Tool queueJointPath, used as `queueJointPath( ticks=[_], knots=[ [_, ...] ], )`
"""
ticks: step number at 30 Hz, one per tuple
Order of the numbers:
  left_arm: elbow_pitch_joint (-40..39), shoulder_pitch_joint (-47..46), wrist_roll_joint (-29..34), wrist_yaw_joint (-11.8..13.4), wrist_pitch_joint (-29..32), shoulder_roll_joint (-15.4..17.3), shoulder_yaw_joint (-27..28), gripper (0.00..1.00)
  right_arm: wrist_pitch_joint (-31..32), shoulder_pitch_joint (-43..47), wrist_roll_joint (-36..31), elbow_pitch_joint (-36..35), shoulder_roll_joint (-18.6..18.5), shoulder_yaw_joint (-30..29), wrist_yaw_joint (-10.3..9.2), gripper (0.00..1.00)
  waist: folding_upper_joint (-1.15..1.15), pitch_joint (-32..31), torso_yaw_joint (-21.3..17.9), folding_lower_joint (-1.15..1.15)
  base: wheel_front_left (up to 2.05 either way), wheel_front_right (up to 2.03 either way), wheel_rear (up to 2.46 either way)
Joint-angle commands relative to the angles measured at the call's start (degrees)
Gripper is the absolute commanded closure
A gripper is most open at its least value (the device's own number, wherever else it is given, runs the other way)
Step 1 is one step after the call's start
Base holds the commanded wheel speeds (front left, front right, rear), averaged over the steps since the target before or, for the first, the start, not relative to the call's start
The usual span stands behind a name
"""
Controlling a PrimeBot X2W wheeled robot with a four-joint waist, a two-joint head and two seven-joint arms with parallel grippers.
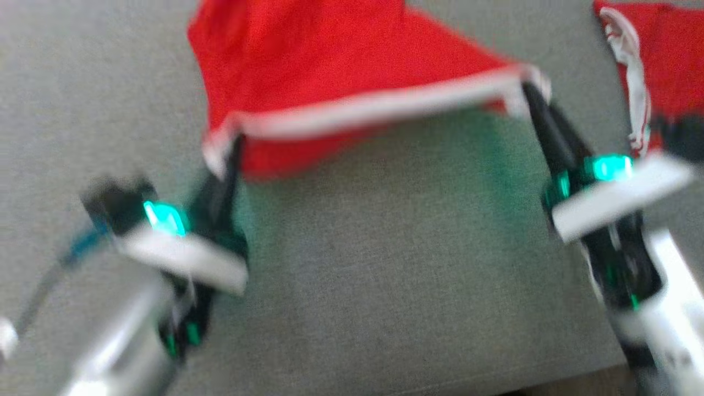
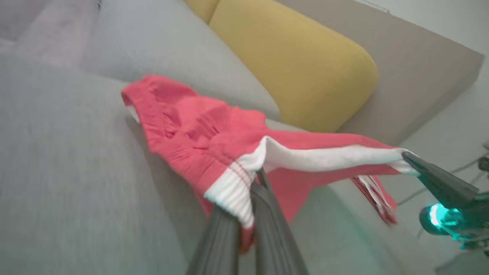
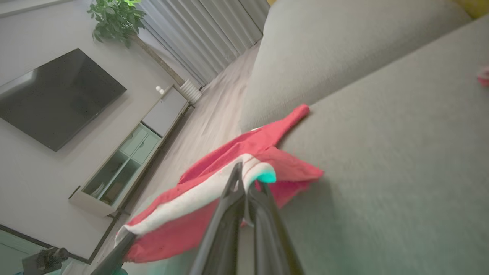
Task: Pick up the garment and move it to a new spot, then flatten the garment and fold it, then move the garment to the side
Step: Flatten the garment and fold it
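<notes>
Bright red for the garment (image 1: 308, 71), edged with a white ribbed band crossed by thin red stitched lines. Red again, with white trim, on a second garment (image 1: 671, 60). Plain mid-grey weave on the sofa seat (image 1: 385, 275); mustard yellow on the cushion (image 2: 298, 61). Dark grey to black on the fingers of the left gripper (image 1: 235, 146) and right gripper (image 1: 529, 91), with white housings and glowing teal lights. Black television (image 3: 57, 95), green-leaved plant (image 3: 114, 19), pale grey pleated curtains (image 3: 214, 30), white cabinet (image 3: 141, 145) with pale green drawer fronts.
</notes>
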Motion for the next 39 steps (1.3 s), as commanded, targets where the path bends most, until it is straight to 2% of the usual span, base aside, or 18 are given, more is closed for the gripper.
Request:
queueJointPath(
  ticks=[1, 3, 6, 9, 12, 15, 22, 27, 32, 39],
  knots=[
    [-3.77, 1.82, 0.12, -0.26, -0.75, 2.29, 0.75, 1.00, -0.49, 4.20, 0.69, -3.69, -1.77, -0.16, 0.39, 1.00, 0.00, -3.99, 1.49, 0.02, 0.00, 0.00, 0.00],
    [-7.73, 8.06, 0.53, 1.03, -1.23, 3.28, -0.72, 1.00, 0.15, 11.28, 0.93, -7.76, -4.35, -1.54, 0.39, 1.00, 0.00, -5.47, 2.27, 0.02, 0.00, 0.00, 0.00],
    [-13.96, 16.19, 0.88, 4.26, -1.56, 4.15, -2.65, 1.00, 1.51, 21.55, 0.59, -14.70, -7.59, -5.19, 0.39, 1.00, 0.00, -6.28, 3.43, 0.02, 0.00, 0.00, 0.00],
    [-20.18, 21.38, 1.21, 5.96, -0.54, 5.43, -5.09, 1.00, 2.84, 29.22, 0.37, -21.66, -8.99, -10.61, 0.39, 1.00, 0.00, -5.45, 4.70, 0.02, 0.00, 0.00, 0.00],
    [-24.99, 22.40, -1.82, 6.64, 0.58, 4.93, -4.57, 1.00, 5.45, 30.45, 0.33, -26.48, -8.53, -15.33, 0.39, 1.00, 0.00, -3.69, 6.06, 0.02, 0.00, 0.00, 0.00],
    [-26.59, 19.70, -5.50, 7.37, 1.67, 3.27, -2.06, 1.00, 8.92, 24.44, -0.55, -27.23, -6.96, -17.08, 0.39, 1.00, 0.00, -1.73, 7.29, 0.02, 0.00, 0.00, 0.00],
    [-22.14, 8.05, -10.57, 9.71, 4.23, -1.70, 3.45, 1.00, 18.88, 0.40, -4.77, -16.44, -2.34, -15.38, 0.39, 1.00, 0.00, 5.53, 11.80, 0.02, 0.00, 0.00, 0.00],
    [-12.74, -0.02, -10.38, 8.99, 4.54, -7.18, 2.85, 1.00, 22.06, -12.77, -7.83, -5.11, -0.53, -15.52, 0.39, 1.00, 0.00, 9.42, 15.65, 0.02, 0.00, 0.00, 0.00],
    [-3.45, -5.69, -8.70, 8.23, 1.87, -12.43, 2.33, 1.00, 21.84, -19.79, -9.93, 4.36, -0.21, -14.01, 0.39, 1.00, 0.00, 10.44, 18.58, 0.02, 0.00, 0.00, 0.00],
    [3.64, -9.70, -7.51, 4.92, 2.01, -16.33, -0.83, 1.00, 18.93, -25.32, -10.68, 12.59, -0.91, -11.71, 0.39, 1.00, 0.00, 10.73, 20.32, 0.02, 0.00, 0.00, 0.00]
  ],
)
